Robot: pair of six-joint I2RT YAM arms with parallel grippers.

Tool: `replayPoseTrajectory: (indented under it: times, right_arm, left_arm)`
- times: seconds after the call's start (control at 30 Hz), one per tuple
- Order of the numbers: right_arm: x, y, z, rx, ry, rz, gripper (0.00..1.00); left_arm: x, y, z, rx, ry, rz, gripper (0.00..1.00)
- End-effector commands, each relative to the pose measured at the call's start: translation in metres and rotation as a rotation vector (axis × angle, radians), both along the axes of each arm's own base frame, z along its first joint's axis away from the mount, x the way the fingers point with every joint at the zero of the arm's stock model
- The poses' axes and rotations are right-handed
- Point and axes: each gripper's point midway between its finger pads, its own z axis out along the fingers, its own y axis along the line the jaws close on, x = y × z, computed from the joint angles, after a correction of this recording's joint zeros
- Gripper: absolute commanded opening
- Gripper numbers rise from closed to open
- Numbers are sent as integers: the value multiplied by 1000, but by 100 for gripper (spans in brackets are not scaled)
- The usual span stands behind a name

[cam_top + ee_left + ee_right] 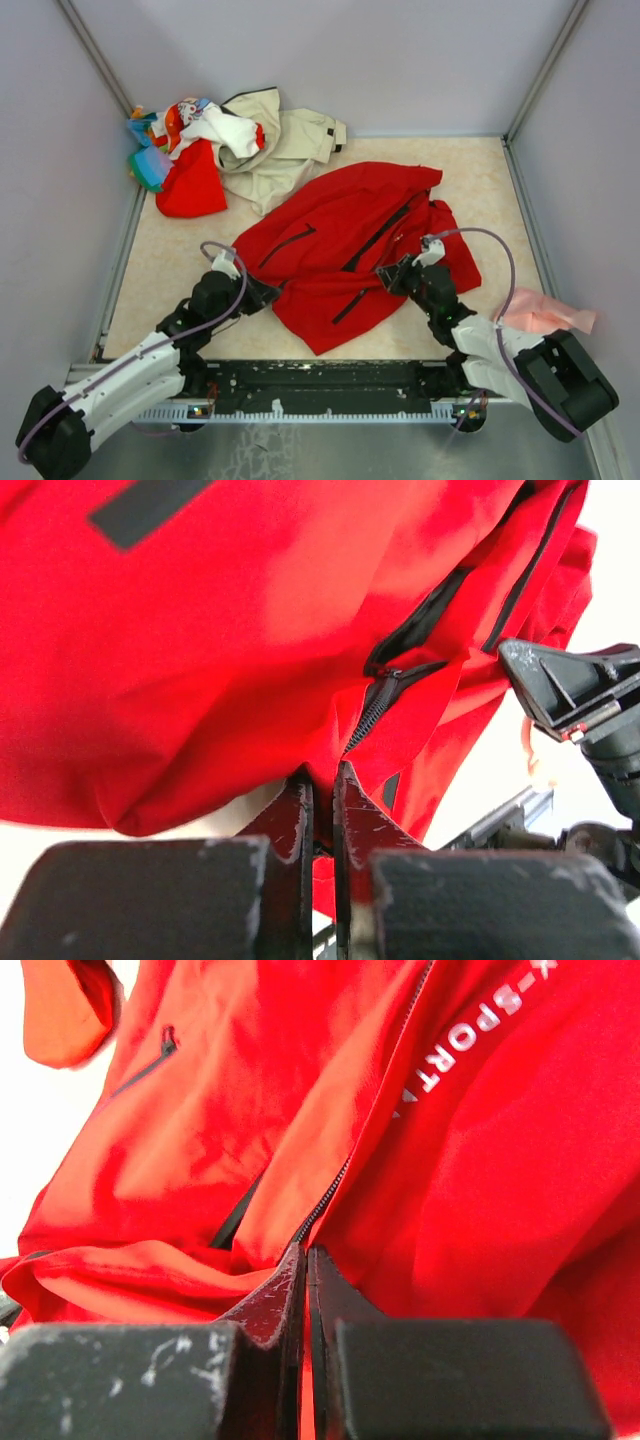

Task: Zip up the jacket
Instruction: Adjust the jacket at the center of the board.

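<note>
The bright red jacket [330, 250] lies crumpled in the middle of the table, its black front zipper [378, 238] partly open. My left gripper [270, 293] is shut on the jacket's hem at its lower left; in the left wrist view the jaws [323, 778] pinch red fabric just below the zipper teeth [365, 718]. My right gripper [393, 276] is shut on the jacket's front edge; in the right wrist view it [305, 1252] pinches fabric beside the zipper [330, 1188], under white lettering [470, 1030]. The right gripper also shows in the left wrist view [565, 685].
A pile of clothes sits at the back left: a beige jacket [290, 140], a small red garment [190, 188] and colourful pieces [175, 125]. A pink cloth [545, 312] lies at the right edge. Grey walls enclose the table on three sides.
</note>
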Motion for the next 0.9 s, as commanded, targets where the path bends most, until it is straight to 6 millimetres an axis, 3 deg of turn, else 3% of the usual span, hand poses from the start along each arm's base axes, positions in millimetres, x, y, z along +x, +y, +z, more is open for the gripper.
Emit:
replayPoseTrajectory:
  times: [0.0,0.13,0.23,0.4,0.53,0.6,0.67,0.73,0.87]
  right_arm:
    - [47,-2,54,-10,-144,-77,0]
    - [89,1,93,1,-204,-71,0]
    - [128,-5,138,61,-280,-88,0]
    - [179,-18,246,129,-472,-119,0]
    - [183,-23,324,118,-638,-134,0]
    - [176,-26,338,102,-678,-130,0]
    - [167,-23,331,79,-661,-93,0]
    - [156,-16,311,70,-605,-38,0]
    - [128,-12,248,74,-458,5,0]
  left_arm:
    - [48,10,66,93,-264,92,0]
    - [85,17,114,200,-353,120,0]
    - [115,19,159,230,-424,127,0]
    - [165,19,262,262,-583,61,0]
    - [179,13,327,312,-701,-17,0]
    - [174,10,334,330,-724,-60,0]
    - [164,4,323,318,-710,-118,0]
    - [151,-6,294,278,-640,-203,0]
    - [111,-25,219,151,-461,-365,0]
